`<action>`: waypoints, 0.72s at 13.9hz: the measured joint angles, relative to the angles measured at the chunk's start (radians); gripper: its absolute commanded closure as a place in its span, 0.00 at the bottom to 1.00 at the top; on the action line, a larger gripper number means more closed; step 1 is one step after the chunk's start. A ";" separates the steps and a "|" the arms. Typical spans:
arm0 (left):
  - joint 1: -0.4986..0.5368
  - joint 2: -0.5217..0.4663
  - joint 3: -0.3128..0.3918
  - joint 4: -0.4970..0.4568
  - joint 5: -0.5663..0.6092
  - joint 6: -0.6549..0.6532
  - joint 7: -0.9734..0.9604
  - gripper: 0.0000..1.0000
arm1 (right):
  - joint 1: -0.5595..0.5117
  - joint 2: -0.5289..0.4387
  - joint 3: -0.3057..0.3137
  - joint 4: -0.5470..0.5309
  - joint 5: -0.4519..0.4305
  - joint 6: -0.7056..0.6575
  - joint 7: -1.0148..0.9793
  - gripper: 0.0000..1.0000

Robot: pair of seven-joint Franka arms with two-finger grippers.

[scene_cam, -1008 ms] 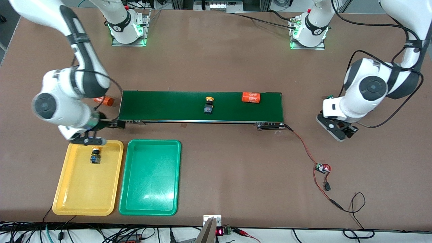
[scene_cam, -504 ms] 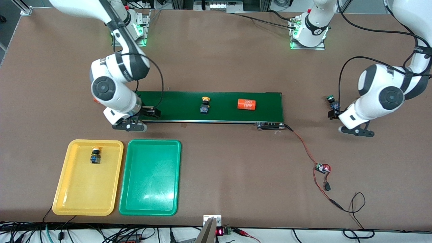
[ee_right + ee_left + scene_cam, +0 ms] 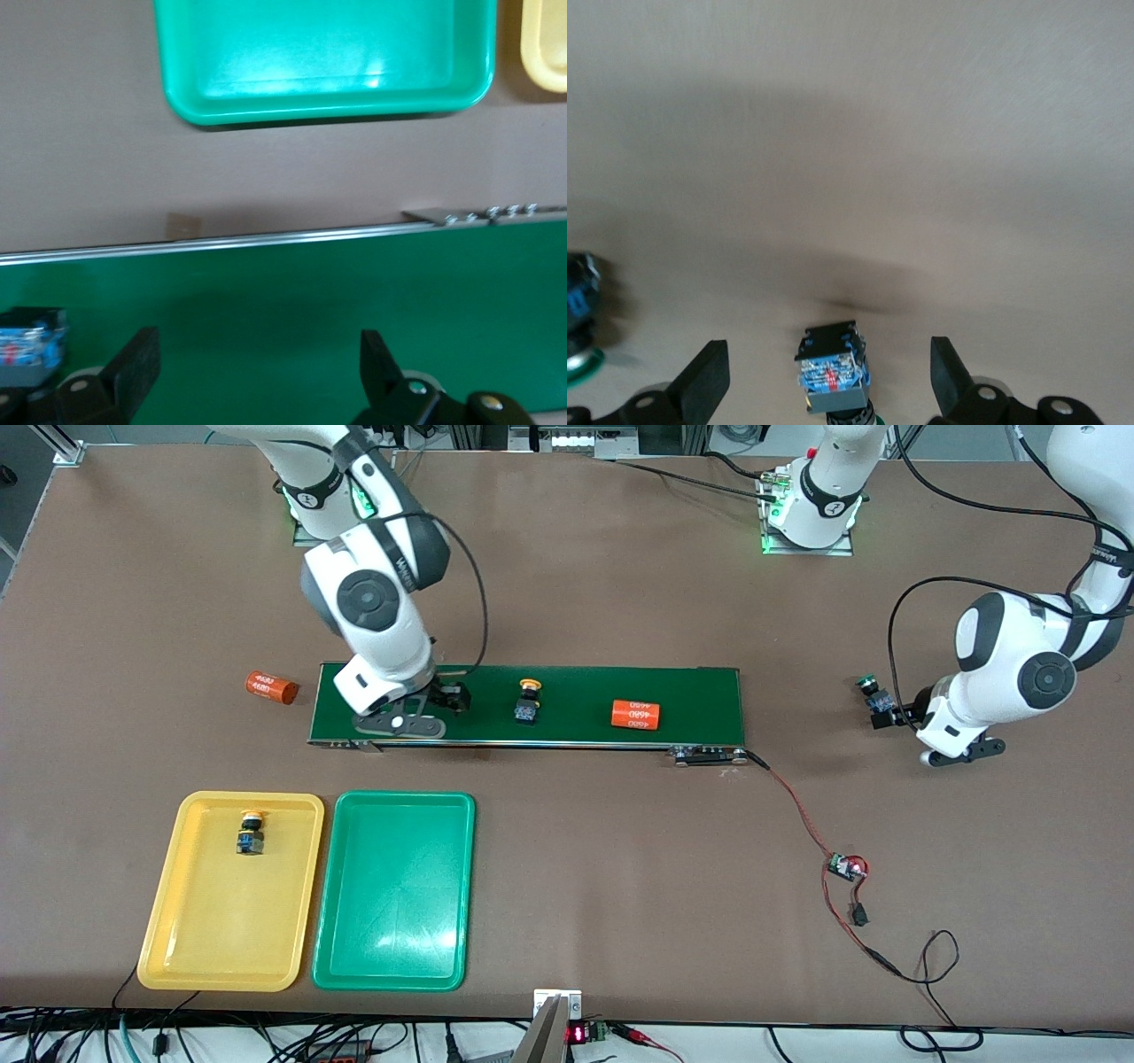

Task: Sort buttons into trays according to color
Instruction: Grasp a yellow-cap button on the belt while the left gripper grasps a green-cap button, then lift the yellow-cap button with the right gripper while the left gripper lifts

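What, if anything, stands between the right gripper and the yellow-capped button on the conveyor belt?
Nothing visible does. The right gripper, open, is over the conveyor belt, and only bare belt separates it from the yellow-capped button. The orange cylinder lies past the button.

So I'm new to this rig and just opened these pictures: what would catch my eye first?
Probably the long dark-green conveyor belt mid-table, carrying a yellow-capped push-button switch and an orange cylinder with white print, with the right gripper over its end, fingers open. Next, the yellow plastic tray and green plastic tray side by side, nearer the front camera; one yellow-capped button already lies in the yellow one. The left gripper hovers open around a green-capped button.
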 measured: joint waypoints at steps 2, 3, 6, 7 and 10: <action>0.013 0.000 -0.001 -0.031 0.000 0.008 -0.029 0.00 | 0.003 0.000 0.030 -0.001 -0.011 0.047 0.083 0.00; 0.021 0.000 -0.001 -0.042 0.000 0.010 -0.034 0.00 | 0.004 0.000 0.042 -0.001 -0.012 0.070 0.111 0.00; 0.057 0.000 -0.001 -0.077 -0.007 0.019 -0.039 0.00 | 0.015 0.000 0.057 -0.002 -0.014 0.107 0.144 0.00; 0.064 0.000 -0.002 -0.088 -0.019 0.021 -0.039 0.00 | 0.020 0.000 0.057 -0.004 -0.017 0.112 0.144 0.00; 0.065 0.000 -0.011 -0.110 -0.049 0.026 -0.042 0.12 | 0.040 0.009 0.058 -0.016 -0.046 0.118 0.148 0.00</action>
